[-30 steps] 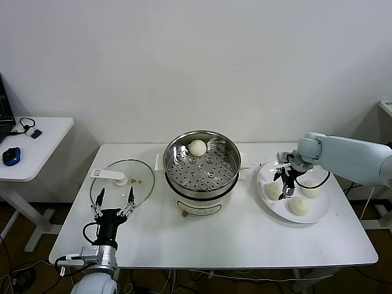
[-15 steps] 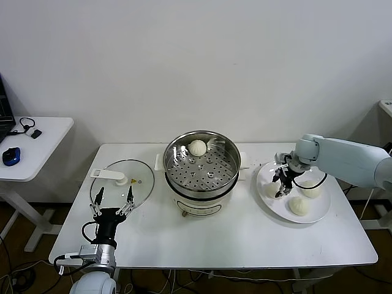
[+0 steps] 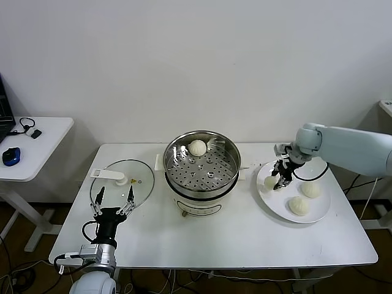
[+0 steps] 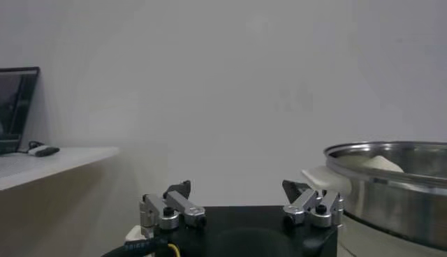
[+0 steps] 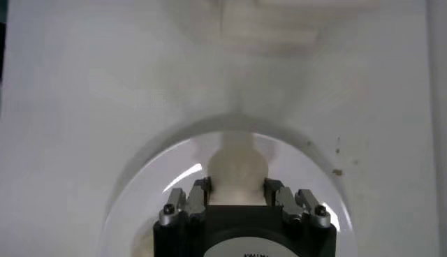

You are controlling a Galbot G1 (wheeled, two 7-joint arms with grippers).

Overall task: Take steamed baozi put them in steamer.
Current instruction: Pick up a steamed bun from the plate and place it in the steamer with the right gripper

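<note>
1. The right gripper [image 3: 278, 182] is positioned over the left part of the white plate [image 3: 272, 205], at the right side of the table [image 3: 245, 236].
2. Its fingers are clamped on one steamed baozi [image 3: 271, 182]. In the right wrist view the same bun [image 5: 237, 167] sits pinched between the two fingers [image 5: 198, 197], above the plate rim [image 5: 140, 174].
3. From the head view it cannot be determined whether the gripped bun rests on the plate or is lifted just clear of it.
4. Two further buns lie on the plate, apart from the gripper: one toward the right edge [image 3: 310, 189], one nearer the front [image 3: 299, 206].
5. A fourth bun [image 3: 197, 147] lies on the perforated tray at the back of the steamer [image 3: 202, 190], which stands at the table centre.
6. The left gripper [image 3: 113, 200] is parked at the front left of the table, fingers spread apart, holding nothing, at the near edge of the glass lid [image 3: 119, 184].
</note>
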